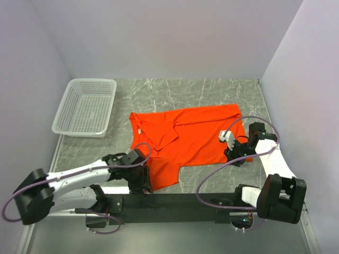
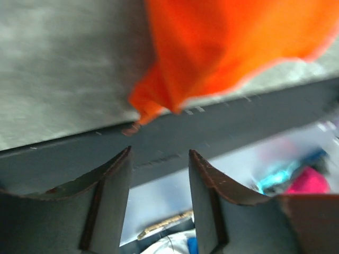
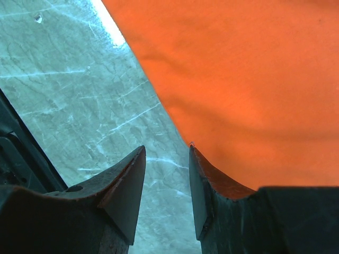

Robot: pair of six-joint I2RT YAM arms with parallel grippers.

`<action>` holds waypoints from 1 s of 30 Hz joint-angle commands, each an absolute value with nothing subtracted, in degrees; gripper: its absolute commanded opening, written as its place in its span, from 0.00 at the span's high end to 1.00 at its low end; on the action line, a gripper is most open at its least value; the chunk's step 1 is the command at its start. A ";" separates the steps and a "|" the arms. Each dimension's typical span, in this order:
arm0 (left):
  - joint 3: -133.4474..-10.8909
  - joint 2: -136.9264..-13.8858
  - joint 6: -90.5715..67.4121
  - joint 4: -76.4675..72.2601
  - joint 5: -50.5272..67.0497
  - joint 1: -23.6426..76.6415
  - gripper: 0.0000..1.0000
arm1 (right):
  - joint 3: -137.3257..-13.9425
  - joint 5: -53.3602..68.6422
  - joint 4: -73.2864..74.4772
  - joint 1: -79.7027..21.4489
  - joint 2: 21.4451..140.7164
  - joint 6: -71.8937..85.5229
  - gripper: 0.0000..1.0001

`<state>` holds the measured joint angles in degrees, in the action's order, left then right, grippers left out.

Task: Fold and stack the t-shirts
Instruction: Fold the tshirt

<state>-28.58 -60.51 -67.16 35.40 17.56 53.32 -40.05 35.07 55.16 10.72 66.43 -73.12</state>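
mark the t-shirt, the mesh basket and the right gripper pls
t-shirt (image 1: 196, 137): top view, middle of its orange-red body.
white mesh basket (image 1: 87, 108): top view, bare mesh floor.
right gripper (image 3: 166, 150): right wrist view, midway between its two fingertips, over the table.

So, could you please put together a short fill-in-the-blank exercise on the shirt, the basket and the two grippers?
1. The orange t-shirt lies spread on the ___.
2. In the top view, the white mesh basket stands to the ___ of the t-shirt.
3. The left gripper and the right gripper each have ___ jaws, with no cloth between them.
Missing words: table; left; open.
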 commanded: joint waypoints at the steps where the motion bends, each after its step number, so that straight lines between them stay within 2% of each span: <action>1: -34.00 -66.51 -67.59 38.29 10.74 54.75 0.50 | -40.08 36.56 54.23 10.20 65.39 -73.04 0.55; 3: -36.37 -67.93 -67.59 41.12 7.31 55.45 0.50 | -40.25 36.48 54.40 10.11 65.13 -73.04 0.55; 17: -36.91 -74.35 -63.81 37.71 6.42 55.28 0.51 | -39.11 35.95 54.58 10.11 62.58 -72.25 0.55; 30: -37.27 -76.99 -60.65 33.66 8.08 55.28 0.76 | -38.41 34.81 56.16 10.11 61.44 -73.39 0.55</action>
